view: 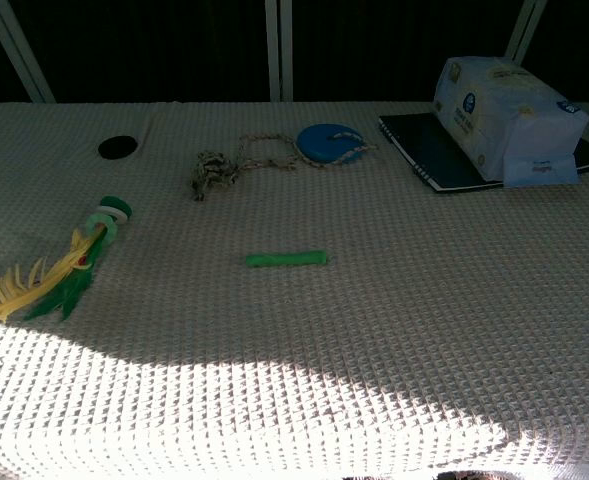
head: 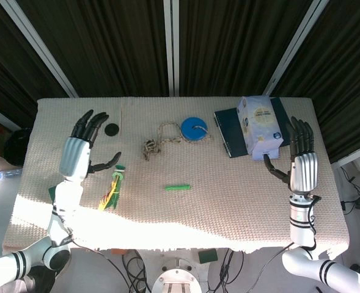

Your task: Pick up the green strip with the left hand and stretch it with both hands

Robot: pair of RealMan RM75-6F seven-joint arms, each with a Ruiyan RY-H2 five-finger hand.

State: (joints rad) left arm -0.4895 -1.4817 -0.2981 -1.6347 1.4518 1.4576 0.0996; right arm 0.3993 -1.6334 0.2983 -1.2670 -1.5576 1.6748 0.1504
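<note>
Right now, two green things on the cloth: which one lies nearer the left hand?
The feathered toy, green and yellow, just below the left hand. The plain green strip lies alone at mid-table, farther right.

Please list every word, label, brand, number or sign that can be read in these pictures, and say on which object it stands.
No text can be read in either view.
tissue pack: blue round logo and printed marks, too small and blurred to read.
dark notebook: no text visible.
blue disc: no text visible.
green strip: no text visible.
</note>
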